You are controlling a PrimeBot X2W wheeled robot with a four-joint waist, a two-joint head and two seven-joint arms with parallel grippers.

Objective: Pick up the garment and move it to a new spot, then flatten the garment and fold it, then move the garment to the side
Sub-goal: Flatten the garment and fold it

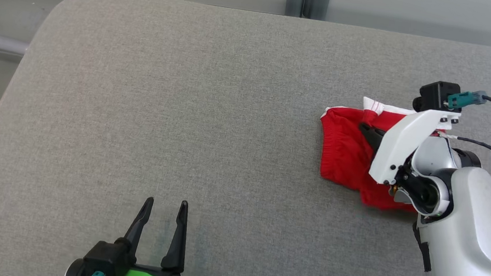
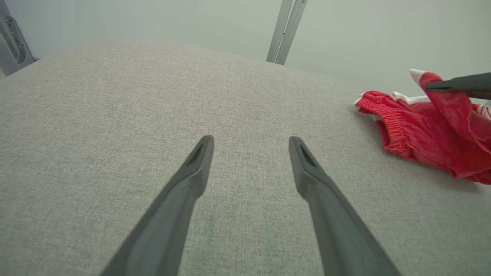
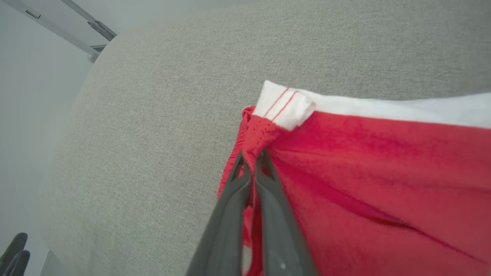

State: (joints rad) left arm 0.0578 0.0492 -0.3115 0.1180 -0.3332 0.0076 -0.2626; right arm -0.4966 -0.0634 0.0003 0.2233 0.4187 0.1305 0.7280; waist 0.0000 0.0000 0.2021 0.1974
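Crumpled red garment (image 1: 343, 152) (white-trimmed hem) on grey cushion (image 1: 185, 105).

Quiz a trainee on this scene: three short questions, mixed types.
1. True or false: the left hand is open, apart from the red garment.
2. The right hand is: A open above the cloth; B shut on the garment; C shut on nothing.
3. Fill in: the garment's trim is ___.
Key: 1 true; 2 B; 3 white.
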